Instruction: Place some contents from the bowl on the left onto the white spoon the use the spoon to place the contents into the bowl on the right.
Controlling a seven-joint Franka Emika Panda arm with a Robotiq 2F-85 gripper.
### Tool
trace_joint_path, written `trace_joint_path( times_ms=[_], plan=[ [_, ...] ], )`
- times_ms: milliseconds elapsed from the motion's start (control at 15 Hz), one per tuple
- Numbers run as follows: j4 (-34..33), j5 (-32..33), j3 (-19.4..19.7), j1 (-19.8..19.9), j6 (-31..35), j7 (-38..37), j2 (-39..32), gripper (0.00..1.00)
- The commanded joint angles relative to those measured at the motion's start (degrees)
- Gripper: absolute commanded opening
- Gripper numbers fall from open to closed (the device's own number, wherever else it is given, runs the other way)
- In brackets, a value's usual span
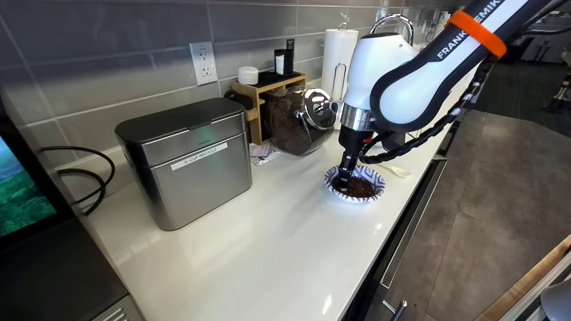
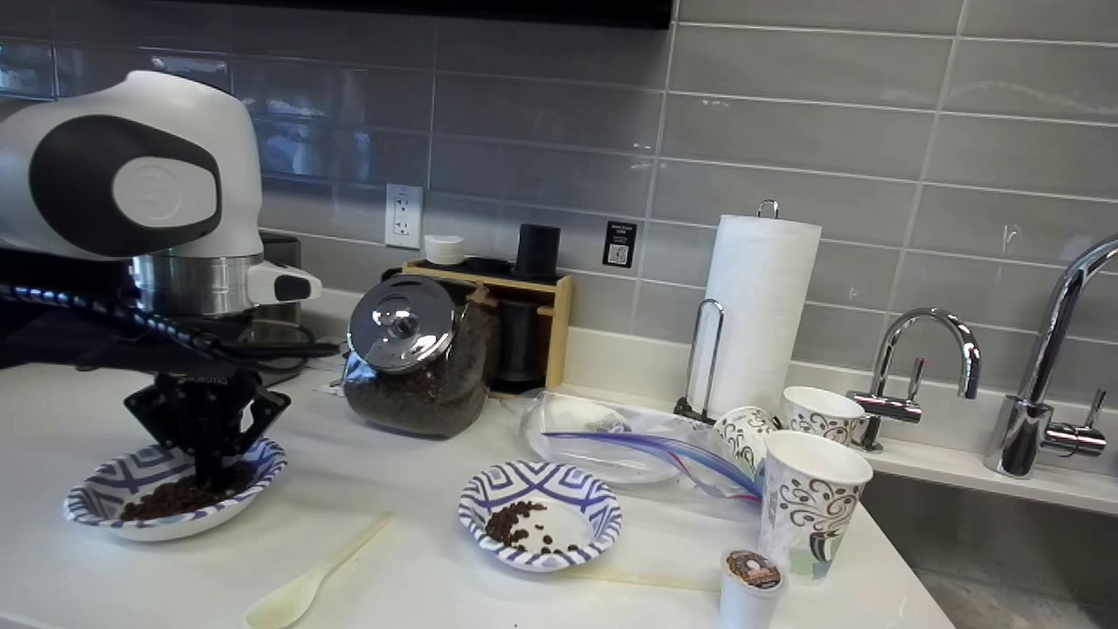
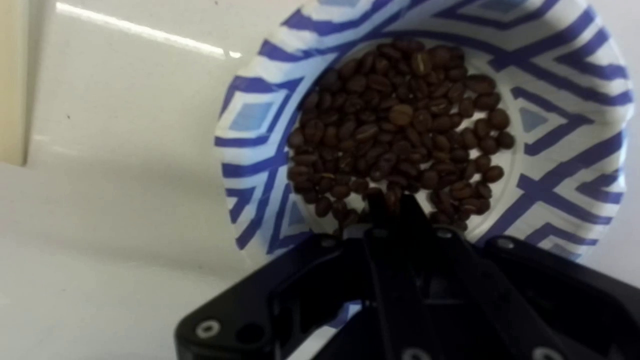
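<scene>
The left bowl [image 2: 118, 494], white with blue patterns, holds many dark coffee beans [image 2: 166, 500]. It also shows in an exterior view [image 1: 378, 182] and in the wrist view [image 3: 260, 120]. My gripper [image 3: 392, 202] points down into this bowl, its fingertips among the beans. The fingers are nearly together, with brown beans in the narrow gap between the tips. The white spoon [image 2: 293, 598] lies on the counter between the bowls, also seen in an exterior view [image 1: 399, 171]. The right bowl [image 2: 607, 515] matches the left one and holds fewer beans.
A paper cup [image 2: 808, 507], a K-cup pod [image 2: 751, 594] and a plastic bag [image 2: 611, 432] stand near the right bowl. A glass jar [image 2: 428, 384], a paper towel roll [image 2: 760, 306] and a steel recycle bin [image 1: 205, 183] stand along the wall.
</scene>
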State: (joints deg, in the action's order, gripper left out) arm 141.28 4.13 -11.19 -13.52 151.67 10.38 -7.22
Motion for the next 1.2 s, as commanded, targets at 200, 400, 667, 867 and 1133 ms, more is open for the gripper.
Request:
trace_joint_path(
  times_ms=[200,400,667,867,1133],
  plan=[
    [1.0,-3.4,-1.2,1.7,-0.3,3.3,2.3,0.03],
    [1.5,-6.1,-1.4,2.4,-1.3,5.8,4.3,0.03],
    [1.6,-11.0,-1.1,2.8,-4.5,10.8,6.8,0.03],
    [1.7,-11.5,-0.2,3.0,-9.4,12.0,9.2,0.03],
    [2.2,-9.0,1.7,3.8,-18.9,10.0,13.6,0.03]
  ],
)
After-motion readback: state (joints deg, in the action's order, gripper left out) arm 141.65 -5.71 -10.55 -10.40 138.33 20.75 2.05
